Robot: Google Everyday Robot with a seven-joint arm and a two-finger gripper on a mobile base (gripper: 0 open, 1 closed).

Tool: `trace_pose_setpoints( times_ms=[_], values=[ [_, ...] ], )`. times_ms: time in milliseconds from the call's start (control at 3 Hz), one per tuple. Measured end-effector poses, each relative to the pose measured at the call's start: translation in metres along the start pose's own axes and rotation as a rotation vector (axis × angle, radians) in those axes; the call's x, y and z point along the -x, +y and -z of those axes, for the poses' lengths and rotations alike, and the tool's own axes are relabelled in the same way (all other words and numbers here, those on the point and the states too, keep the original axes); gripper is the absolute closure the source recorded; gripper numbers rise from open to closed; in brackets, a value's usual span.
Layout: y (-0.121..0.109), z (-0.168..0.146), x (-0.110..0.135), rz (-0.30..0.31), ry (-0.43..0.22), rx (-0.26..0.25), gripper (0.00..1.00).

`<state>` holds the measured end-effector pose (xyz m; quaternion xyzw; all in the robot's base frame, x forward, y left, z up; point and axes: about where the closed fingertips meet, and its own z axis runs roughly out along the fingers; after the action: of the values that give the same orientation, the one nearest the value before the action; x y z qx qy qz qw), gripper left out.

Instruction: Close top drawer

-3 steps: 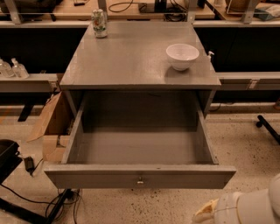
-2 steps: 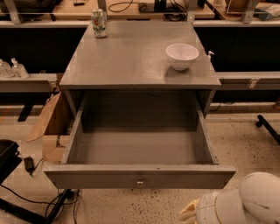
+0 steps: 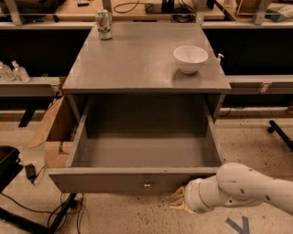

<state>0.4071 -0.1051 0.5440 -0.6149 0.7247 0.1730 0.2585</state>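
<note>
While the top drawer (image 3: 114, 180) stands pulled far out of the grey cabinet (image 3: 137, 73), I see my gripper (image 3: 179, 202) just beside the drawer's front panel and right of its small knob (image 3: 147, 185). Whether the gripper is clenched or released I cannot tell. My white arm (image 3: 247, 186) reaches in from the right edge. On the cabinet top stand a white bowl (image 3: 190, 58) near the right side and a can (image 3: 104, 24) at the back left corner. A cardboard box (image 3: 55, 130) sits on the floor left of the cabinet.

robotics lab: cabled workbenches (image 3: 64, 9) behind, gripper (image 3: 179, 202) btm right
</note>
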Motion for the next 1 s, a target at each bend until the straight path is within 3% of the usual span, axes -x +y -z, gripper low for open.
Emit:
trace_pose_setpoints(
  times_ms=[333,667,1000],
  values=[
    [-0.001,-0.001,0.000,0.001,-0.001,0.000,1.00],
    [-0.058,0.003,0.008,0.033,0.002,-0.044,1.00],
    [-0.056,0.004,0.007,0.033,0.002,-0.044,1.00]
  ],
)
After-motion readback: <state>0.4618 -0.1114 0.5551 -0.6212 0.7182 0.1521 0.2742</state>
